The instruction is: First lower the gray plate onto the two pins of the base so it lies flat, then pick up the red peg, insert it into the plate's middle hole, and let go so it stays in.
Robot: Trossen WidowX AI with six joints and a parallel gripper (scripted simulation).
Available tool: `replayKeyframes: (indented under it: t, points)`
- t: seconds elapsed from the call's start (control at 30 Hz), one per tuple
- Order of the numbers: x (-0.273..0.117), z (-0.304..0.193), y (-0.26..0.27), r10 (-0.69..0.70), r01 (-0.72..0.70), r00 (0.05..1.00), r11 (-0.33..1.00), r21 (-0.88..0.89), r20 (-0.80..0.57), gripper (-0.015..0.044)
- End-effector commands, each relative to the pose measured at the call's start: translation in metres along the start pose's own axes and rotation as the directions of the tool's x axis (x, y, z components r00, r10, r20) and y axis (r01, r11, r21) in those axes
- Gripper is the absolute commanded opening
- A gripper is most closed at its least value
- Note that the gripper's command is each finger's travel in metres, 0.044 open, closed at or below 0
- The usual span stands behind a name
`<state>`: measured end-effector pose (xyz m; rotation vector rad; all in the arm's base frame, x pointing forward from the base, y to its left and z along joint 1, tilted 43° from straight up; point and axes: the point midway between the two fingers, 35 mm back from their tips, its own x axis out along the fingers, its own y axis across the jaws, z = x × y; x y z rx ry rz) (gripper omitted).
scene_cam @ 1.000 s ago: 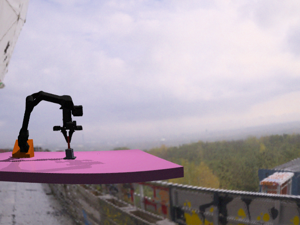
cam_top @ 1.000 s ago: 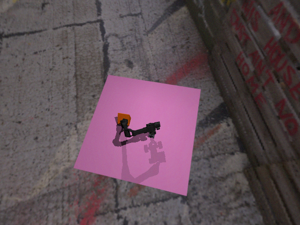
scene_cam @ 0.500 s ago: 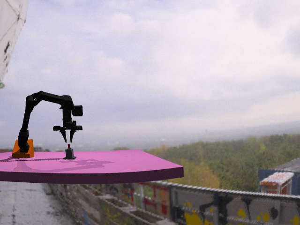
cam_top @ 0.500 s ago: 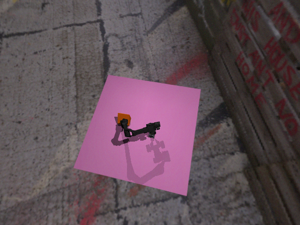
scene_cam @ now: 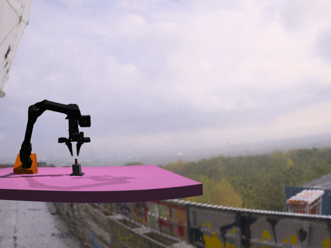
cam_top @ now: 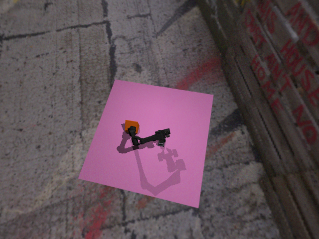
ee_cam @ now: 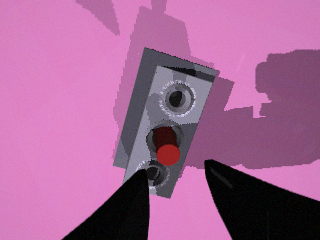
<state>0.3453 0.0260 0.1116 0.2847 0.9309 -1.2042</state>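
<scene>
Two fingertips of your gripper (scene_cam: pixel 75 155) (ee_cam: pixel 177 167) stood parted, released, above the red peg (scene_cam: pixel 76 161) (ee_cam: pixel 168 154). The peg sat in the plate's (ee_cam: pixel 196 104) middle hole, inward of the tabletop's (cam_top: pixel 164 102) (scene_cam: pixel 149 176) edges. Sideways drift while retreating could have tipped it.

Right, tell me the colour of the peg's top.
Bright red, clearest in the wrist view.

- glossy red cylindrical peg (scene_cam: pixel 76 161) (ee_cam: pixel 168 154), standing in the plate's middle hole, top poking out
- smooth gray rectangular plate (ee_cam: pixel 192 108), basically flat on the base
- darker gray blocky base (scene_cam: pixel 76 174) (ee_cam: pixel 131 112), sitting underneath on the pink tabletop
</scene>
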Motion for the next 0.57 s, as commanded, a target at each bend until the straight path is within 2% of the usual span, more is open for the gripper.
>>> replayKeyframes:
  t: [0.0,0.53]
  points:
    - [-0.0037,0.0000,-0.0001,0.004,-0.004,1.000,1.000,0.004,0.002,0.0150]
    - [-0.0113,-0.0011,-0.0026,0.004,-0.004,1.000,1.000,0.004,0.002,0.0150]
